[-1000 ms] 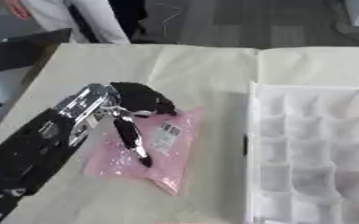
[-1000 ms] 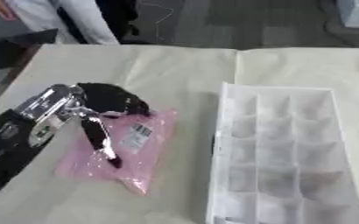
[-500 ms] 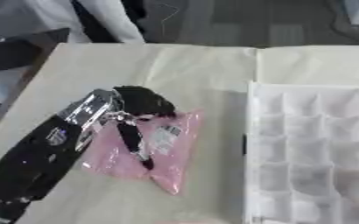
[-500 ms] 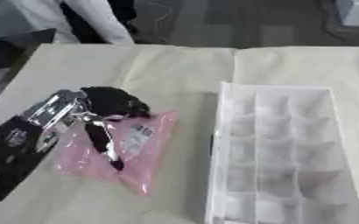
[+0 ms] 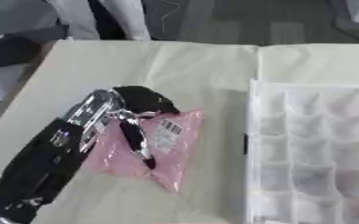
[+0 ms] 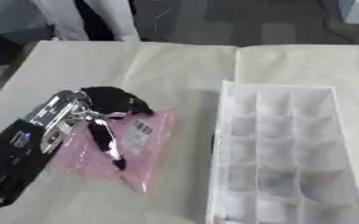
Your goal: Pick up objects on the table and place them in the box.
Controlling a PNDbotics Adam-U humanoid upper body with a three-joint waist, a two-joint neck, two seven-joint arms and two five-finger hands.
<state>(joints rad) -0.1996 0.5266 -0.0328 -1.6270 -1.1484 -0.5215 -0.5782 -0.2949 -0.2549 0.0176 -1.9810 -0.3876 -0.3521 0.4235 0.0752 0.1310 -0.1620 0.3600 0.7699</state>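
A flat pink plastic bag (image 5: 171, 151) with a white barcode label lies on the cream-covered table, left of the box. My left hand (image 5: 142, 100) comes in from the lower left and sits at the bag's top edge. Its fingers curl over that edge, and its thumb (image 5: 136, 140) lies stretched across the pink film. The bag rests on the table under the hand. The box (image 6: 227, 131) is a white tray divided into several empty compartments and fills the right side of both views. My right hand shows in neither view.
Cream cloth (image 5: 182, 65) covers the table beyond the bag up to the far edge. A dark object (image 5: 18, 48) lies off the table's far left corner. A person's legs stand past the far edge, touching nothing.
My left hand and the pink bag stay about where they were, with the same hold. My left forearm and the person's legs have shifted a little.
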